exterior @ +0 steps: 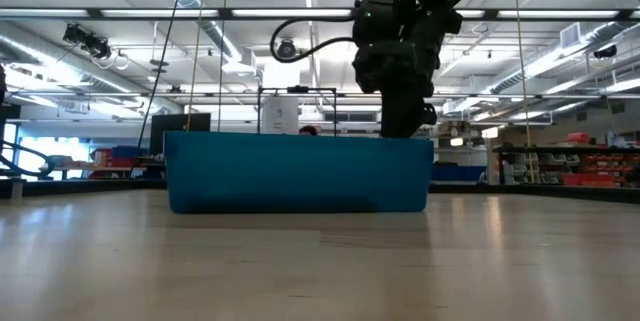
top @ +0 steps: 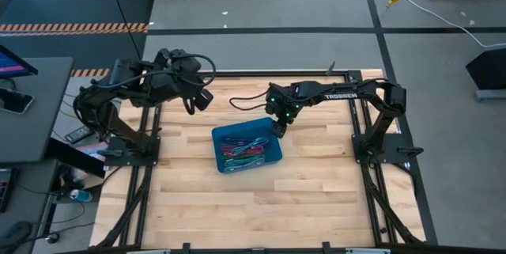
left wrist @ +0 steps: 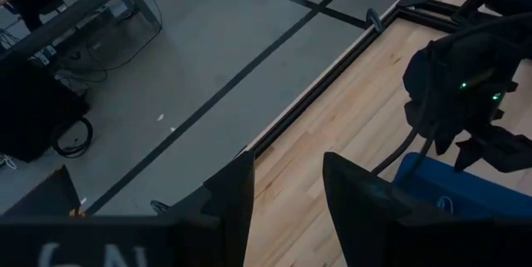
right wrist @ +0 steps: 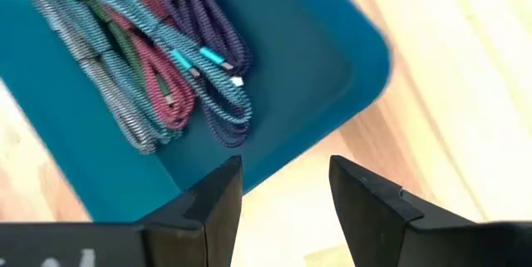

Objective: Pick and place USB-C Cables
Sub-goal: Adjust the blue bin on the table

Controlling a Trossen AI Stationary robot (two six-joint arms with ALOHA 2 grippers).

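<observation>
Several USB-C Cables (right wrist: 158,59), in teal, maroon, purple and grey, lie bundled together inside the blue bin (top: 247,145), which sits on the wooden table (top: 316,199). Just above the bin's far right corner hangs the right gripper (top: 279,130), its fingers (right wrist: 218,192) spread apart with nothing between them. Farther off, beyond the bin's left side, the left gripper (top: 192,108) is raised, its fingers (left wrist: 237,196) likewise parted and empty.

Overhead, table-level, two wrist views — sharing bin (top: 247,145).
</observation>
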